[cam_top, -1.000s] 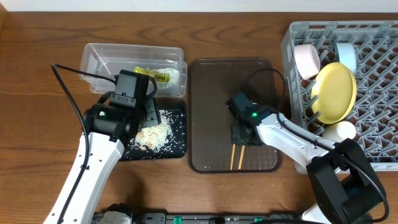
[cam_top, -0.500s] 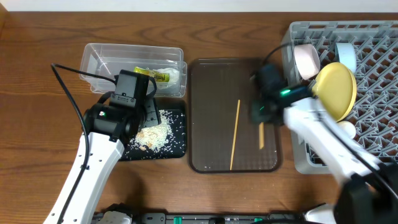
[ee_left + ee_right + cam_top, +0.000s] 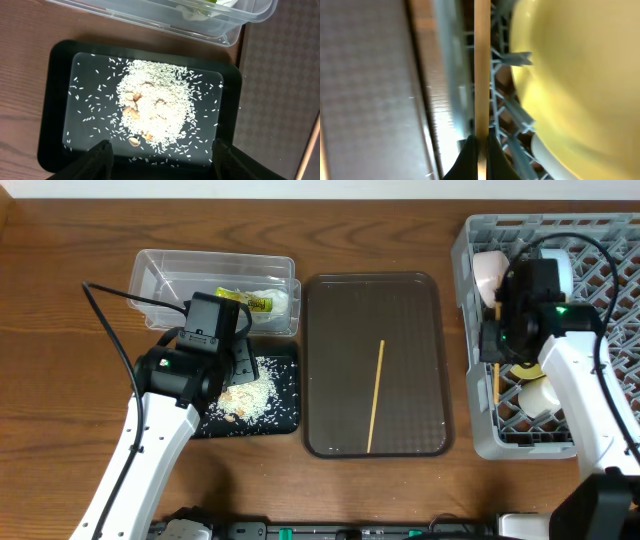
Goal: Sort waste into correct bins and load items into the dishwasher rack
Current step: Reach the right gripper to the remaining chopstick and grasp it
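Inspection: one chopstick at the rack, one on the brown tray.
Overhead: held chopstick [image 3: 496,380] at the grey rack's [image 3: 600,430] left edge; second chopstick [image 3: 375,395] lies on the brown tray [image 3: 330,320]. Left wrist: left fingers [image 3: 102,160] spread wide, empty, above rice [image 3: 155,112] in the black tray [image 3: 55,100]. Right wrist: right fingers [image 3: 470,155] pinched on the chopstick, beside the yellow plate [image 3: 570,75].

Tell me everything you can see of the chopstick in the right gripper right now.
The chopstick is a thin, straight stick of pale tan wood, plain and unmarked. The right gripper is shut on it near the middle, its fingers pinching it from both sides. The stick hangs over the left edge of the grey rack, running along that wall, close beside the yellow plate. The wrist view is blurred, so whether either end touches the lattice cannot be told.
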Available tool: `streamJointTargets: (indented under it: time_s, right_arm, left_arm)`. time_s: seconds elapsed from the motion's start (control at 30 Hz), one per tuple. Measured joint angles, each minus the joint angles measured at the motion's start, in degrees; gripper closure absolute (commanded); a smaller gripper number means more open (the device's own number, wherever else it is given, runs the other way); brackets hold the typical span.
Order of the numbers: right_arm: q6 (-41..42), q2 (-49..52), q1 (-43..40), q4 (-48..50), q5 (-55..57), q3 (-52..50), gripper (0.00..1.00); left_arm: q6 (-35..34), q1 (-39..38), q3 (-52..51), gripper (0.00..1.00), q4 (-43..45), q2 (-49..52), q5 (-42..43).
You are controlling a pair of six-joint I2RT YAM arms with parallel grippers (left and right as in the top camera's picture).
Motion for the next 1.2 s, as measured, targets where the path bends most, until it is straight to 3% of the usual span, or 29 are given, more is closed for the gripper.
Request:
streamJointTargets:
  time_s: [0.07,0.13,0.37,0.7,1.03,1.1,1.2]
  right_arm:
    - [-0.5,0.13,-0.72,1.01,0.04,-0.76,0.74]
    - [-1.01,0.13,-0.87,2.08,0.07,-0.9,0.65]
    - [-1.36,0.13,2.38,4.98,-4.13,0.46,0.51]
    - [6.67,0.13,18.1,8.72,-8.96,0.31,0.48]
    - [20.2,7.61,31.1,19.41,-6.1,-9.42,0.48]
    - [22.32,10.08,32.87,20.81,-5.95,-10.58,0.52]
    - [24.57,13.51,34.51,21.68,-5.53,-10.95,0.69]
  left_arm:
    - [0.0,0.0,0.0,0.34,0.0,0.0,0.0]
    - [0.0,0.0,0.0,0.34,0.0,0.0,0.02]
    - [0.0,0.0,0.0,0.34,0.0,0.0,0.0]
    - [0.0,0.0,0.0,0.34,0.0,0.0,0.02]
    - [0.0,0.0,0.0,0.34,0.0,0.0,0.0]
    - [0.0,0.0,0.0,0.34,0.0,0.0,0.0]
    - [0.0,0.0,0.0,0.34,0.0,0.0,0.0]
